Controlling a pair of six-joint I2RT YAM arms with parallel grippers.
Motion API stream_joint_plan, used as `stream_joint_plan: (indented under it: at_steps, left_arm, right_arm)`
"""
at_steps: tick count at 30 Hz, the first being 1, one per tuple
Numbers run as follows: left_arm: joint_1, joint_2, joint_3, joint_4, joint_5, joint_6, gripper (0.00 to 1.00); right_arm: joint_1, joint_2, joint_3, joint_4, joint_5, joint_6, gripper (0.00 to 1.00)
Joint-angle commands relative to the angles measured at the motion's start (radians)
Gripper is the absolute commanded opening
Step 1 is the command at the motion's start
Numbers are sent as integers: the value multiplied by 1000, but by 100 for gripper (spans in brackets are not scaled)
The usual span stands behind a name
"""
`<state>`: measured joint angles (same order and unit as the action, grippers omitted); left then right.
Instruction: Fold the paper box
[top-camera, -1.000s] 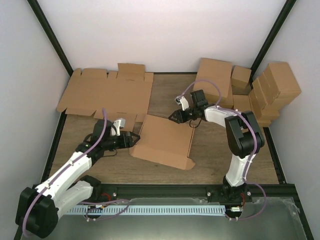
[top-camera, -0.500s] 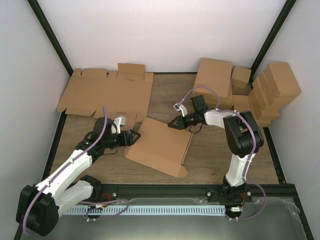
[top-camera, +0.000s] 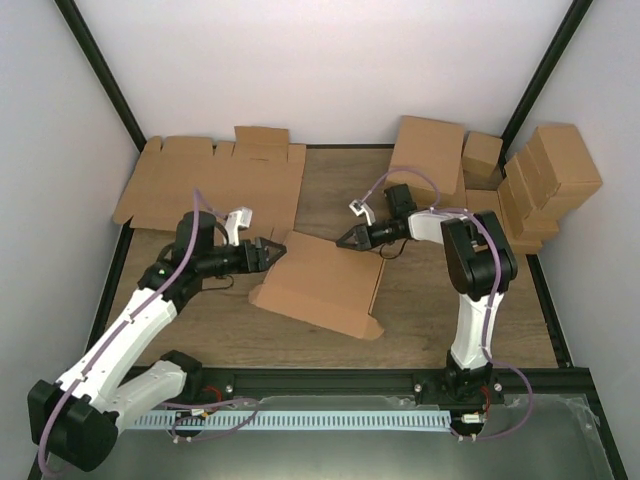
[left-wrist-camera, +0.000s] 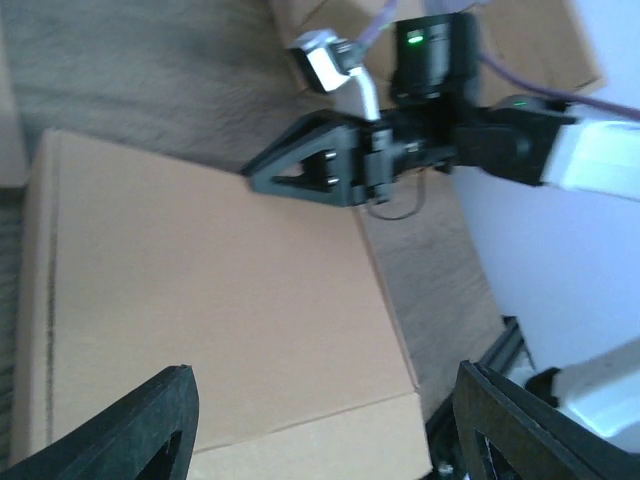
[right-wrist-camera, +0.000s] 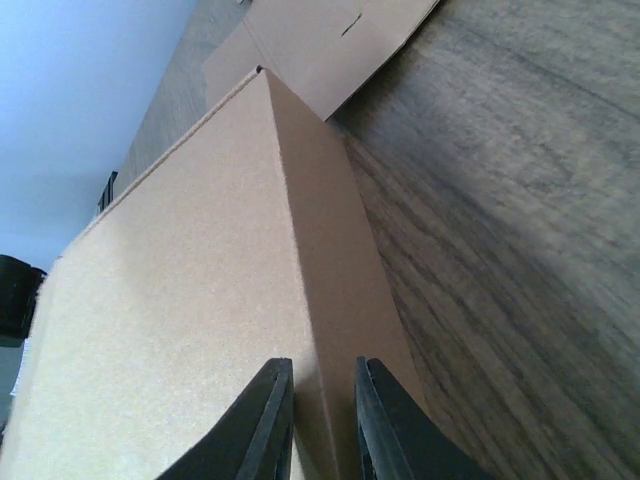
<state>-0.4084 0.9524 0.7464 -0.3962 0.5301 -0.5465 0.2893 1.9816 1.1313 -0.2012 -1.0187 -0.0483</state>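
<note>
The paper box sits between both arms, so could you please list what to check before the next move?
Right gripper, jaws shut on the far edge of the paper box: ok.
Left gripper, jaws open at the box's far left corner: ok.
Box lying flat on the table: ok.
Box corner apart from the flat blanks: cannot tell.
Stacked small boxes out of both arms' way: ok.

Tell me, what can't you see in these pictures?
- Inside the paper box: top view, its own top panel covers it.
- Whether the right gripper pinches the box wall: right wrist view, bottom edge cuts its fingers.
- How many flat blanks are stacked: top view, too thin.
</note>
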Motion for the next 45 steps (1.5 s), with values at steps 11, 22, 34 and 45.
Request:
stream_joint_plan:
  at_steps: [11, 22, 34, 45]
  left_arm:
    - [-211, -34, 21, 190, 274, -169, 71]
    - [-391, 172, -144, 426, 42, -1, 31]
    - [-390, 433, -40, 607, -117, 17, 21]
    - [-396, 514, -24, 689, -146, -1, 21]
  right_arm:
    - [-24, 120, 83, -29, 84, -13, 18]
    - [-23, 139, 108, -31, 57, -24, 19]
    - [-13, 119, 206, -82, 16, -113, 25]
    - [90, 152, 221, -133, -20, -232, 26]
